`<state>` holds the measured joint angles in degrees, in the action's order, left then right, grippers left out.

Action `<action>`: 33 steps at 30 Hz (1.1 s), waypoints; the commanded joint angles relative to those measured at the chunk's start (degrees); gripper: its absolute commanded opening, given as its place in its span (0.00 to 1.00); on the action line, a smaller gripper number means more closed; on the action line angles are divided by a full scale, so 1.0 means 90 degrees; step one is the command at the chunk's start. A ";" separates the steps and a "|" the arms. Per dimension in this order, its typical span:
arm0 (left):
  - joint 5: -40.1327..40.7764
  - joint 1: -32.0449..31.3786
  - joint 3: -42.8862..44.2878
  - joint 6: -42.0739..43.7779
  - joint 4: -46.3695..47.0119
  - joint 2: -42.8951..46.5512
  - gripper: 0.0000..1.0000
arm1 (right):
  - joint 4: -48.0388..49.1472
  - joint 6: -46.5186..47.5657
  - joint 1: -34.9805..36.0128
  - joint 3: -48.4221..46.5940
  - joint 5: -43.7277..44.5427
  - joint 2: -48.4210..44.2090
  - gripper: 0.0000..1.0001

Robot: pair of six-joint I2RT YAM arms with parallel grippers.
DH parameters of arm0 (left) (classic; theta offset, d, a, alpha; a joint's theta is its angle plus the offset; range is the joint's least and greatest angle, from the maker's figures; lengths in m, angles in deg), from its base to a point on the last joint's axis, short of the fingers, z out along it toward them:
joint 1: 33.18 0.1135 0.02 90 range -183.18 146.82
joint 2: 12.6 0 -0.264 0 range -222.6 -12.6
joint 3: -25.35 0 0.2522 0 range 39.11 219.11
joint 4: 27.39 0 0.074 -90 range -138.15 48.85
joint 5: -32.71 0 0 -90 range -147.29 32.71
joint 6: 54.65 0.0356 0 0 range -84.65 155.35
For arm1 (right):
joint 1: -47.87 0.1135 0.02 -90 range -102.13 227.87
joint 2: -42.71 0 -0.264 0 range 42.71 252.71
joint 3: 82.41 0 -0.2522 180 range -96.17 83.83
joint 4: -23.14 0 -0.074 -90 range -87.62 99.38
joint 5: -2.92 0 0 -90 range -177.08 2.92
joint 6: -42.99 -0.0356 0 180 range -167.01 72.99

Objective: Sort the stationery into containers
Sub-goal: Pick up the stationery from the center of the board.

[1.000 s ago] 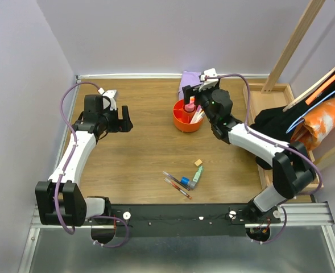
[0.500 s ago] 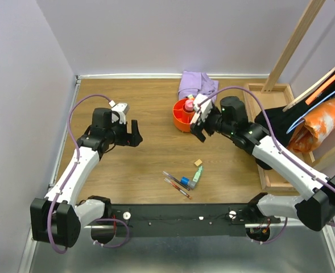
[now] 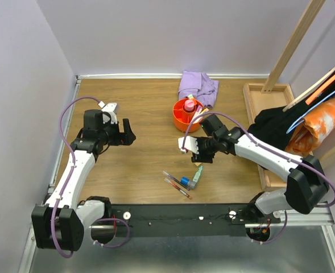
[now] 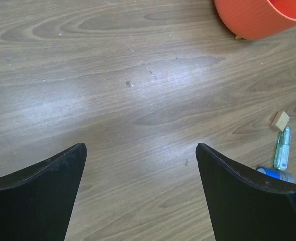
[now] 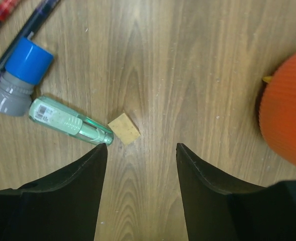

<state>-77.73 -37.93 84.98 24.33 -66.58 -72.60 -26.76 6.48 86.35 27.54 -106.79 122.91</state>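
The orange cup (image 3: pixel 185 118) stands at mid-back with a pink tube (image 3: pixel 188 106) and thin white pens (image 3: pixel 197 116) in it. On the table lie a tan eraser (image 5: pixel 123 128), a mint highlighter (image 5: pixel 70 122), a blue-capped grey item (image 5: pixel 22 75) and two thin pens (image 3: pixel 176 183). My right gripper (image 5: pixel 141 146) is open and empty, low over the table, just beside the eraser; in the top view the right gripper (image 3: pixel 198 151) sits between cup and highlighter (image 3: pixel 197 175). My left gripper (image 3: pixel 124 132) is open and empty over bare wood, and so it looks in the left wrist view (image 4: pixel 140 145).
A lilac cloth (image 3: pixel 197 86) lies behind the cup. A shallow wooden tray (image 3: pixel 257 88) at the right edge holds black fabric (image 3: pixel 275 122) and orange material. The cup's side (image 5: pixel 286 120) is close on the right of my right fingers.
My right gripper has moved from above the cup down and toward the near side, to the eraser and highlighter. My left gripper shifted right, then back left.
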 commanded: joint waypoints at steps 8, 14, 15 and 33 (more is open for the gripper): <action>-0.0179 0.0440 0.0089 -0.0083 -0.0045 -0.0022 0.99 | 0.0636 0.1410 0.0275 0.0454 0.0187 0.0863 0.64; -0.0160 0.0470 0.0070 -0.0074 -0.0036 -0.0110 0.99 | 0.0763 0.1498 0.0275 0.0454 0.0217 0.1215 0.57; -0.0160 0.0470 0.0070 -0.0083 -0.0026 -0.0119 0.99 | 0.0783 0.1527 0.0285 0.0454 0.0217 0.1254 0.57; -0.0169 0.0470 0.0099 -0.0093 0.0101 -0.0403 0.99 | 0.0060 0.1605 0.0285 0.0181 0.0285 0.2045 0.35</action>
<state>-77.75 -33.98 85.00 23.69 -66.86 -75.77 -24.88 21.50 88.66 29.00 -105.48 137.45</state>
